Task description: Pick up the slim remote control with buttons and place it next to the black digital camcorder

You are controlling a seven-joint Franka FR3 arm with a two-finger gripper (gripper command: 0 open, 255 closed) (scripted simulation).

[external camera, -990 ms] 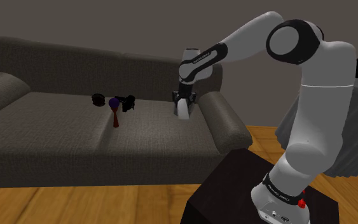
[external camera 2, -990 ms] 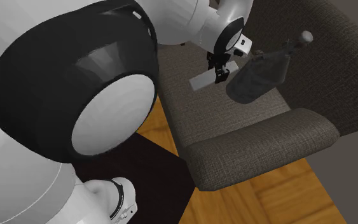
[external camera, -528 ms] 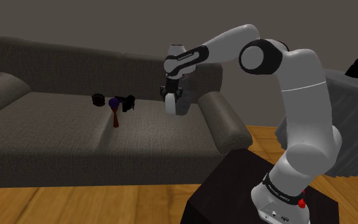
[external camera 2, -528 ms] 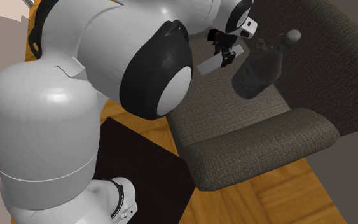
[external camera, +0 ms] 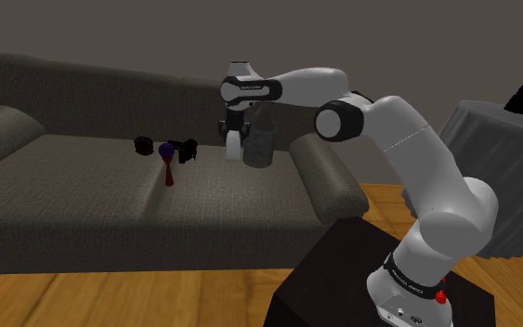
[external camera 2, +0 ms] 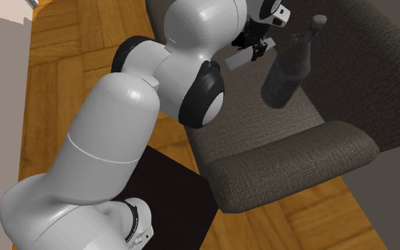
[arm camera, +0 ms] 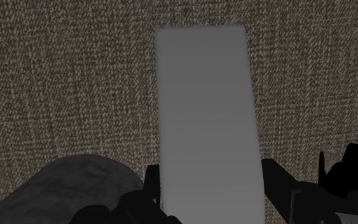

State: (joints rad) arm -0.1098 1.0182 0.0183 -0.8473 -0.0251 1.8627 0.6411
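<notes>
Since the picture a second back, the arm has swung toward the left of the shoulder view, carrying the gripper (external camera: 235,133) away from the armrest and out over the seat of the sofa (external camera: 64,195). Its black fingers (arm camera: 151,188) are clamped on the two long edges of the remote control (arm camera: 206,114), drawn as a plain grey slab. In the wrist view the slab's long axis runs straight out from between them, crosswise to their closing line. The remote hangs clear of the cushion, carried in the air.

Just right of the gripper in the shoulder view stands a dark grey bottle (external camera: 261,147), very close to the load. The black camcorder (external camera: 187,149) sits on the seat to the left of the gripper, near but still apart, and slightly lower in the frame. The next move therefore looks like more leftward travel and then a descent onto the bare cushion beside it. A purple-topped object (external camera: 166,153) stands just beyond the camcorder, so the nearer side seems the safer landing spot.
</notes>
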